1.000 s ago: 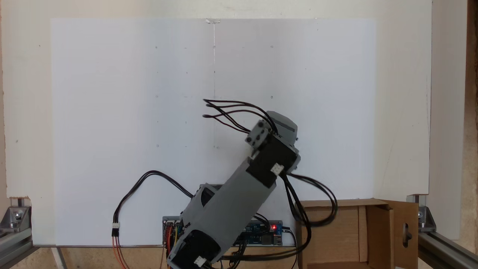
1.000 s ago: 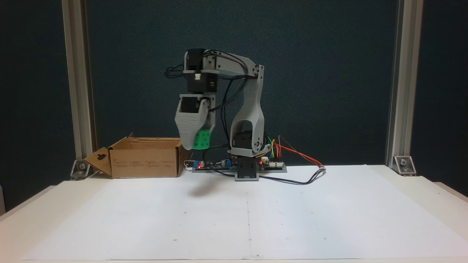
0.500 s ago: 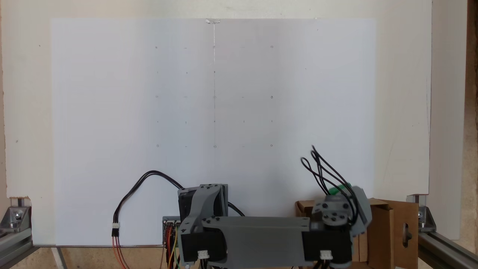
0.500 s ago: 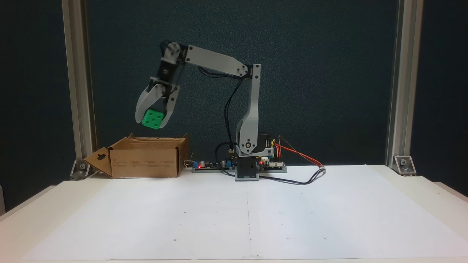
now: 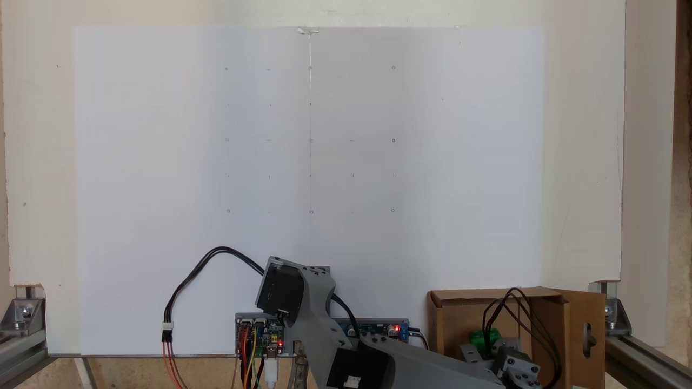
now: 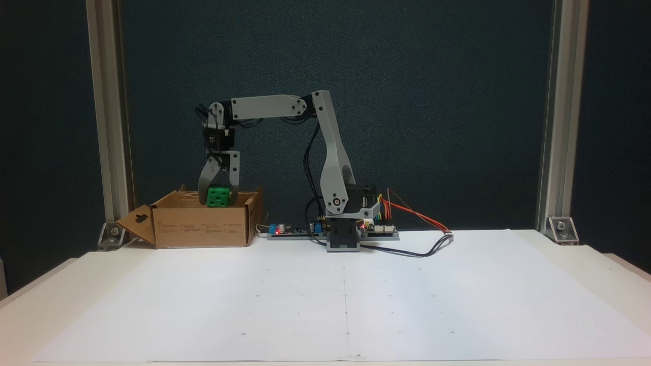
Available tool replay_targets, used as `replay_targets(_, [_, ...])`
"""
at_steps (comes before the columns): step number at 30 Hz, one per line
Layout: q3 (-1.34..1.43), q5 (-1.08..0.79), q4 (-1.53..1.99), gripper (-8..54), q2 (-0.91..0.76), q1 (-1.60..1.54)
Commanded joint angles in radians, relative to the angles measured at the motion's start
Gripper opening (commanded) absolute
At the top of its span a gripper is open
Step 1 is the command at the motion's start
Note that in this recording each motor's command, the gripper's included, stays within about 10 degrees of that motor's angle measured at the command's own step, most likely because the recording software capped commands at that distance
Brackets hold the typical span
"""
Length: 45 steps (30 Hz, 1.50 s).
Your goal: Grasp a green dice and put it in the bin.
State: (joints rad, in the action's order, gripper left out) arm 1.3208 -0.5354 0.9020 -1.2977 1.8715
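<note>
Fixed view — end effector [image 6: 218, 199] gripping green dice [image 6: 218, 196], at bin [image 6: 198, 226] rim

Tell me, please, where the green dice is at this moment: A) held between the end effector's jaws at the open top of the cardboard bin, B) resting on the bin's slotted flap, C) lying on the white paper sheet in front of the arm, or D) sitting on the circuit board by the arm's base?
A: the green dice sits clamped in the end effector, level with the rim of the bin.
</note>
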Motion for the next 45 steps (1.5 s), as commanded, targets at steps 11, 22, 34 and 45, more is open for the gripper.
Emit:
replay_targets(11, [-0.074, 0.126, -0.219, 40.2, -0.061, 0.035])
replay_targets(22, [-0.130, 0.436, -0.353, 44.5, -0.365, -0.506])
replay_targets(34, [0.048, 0.442, -0.353, 44.6, -0.509, -1.368])
replay_targets(45, [0.560, 0.446, -0.630, 45.1, -0.850, -1.893])
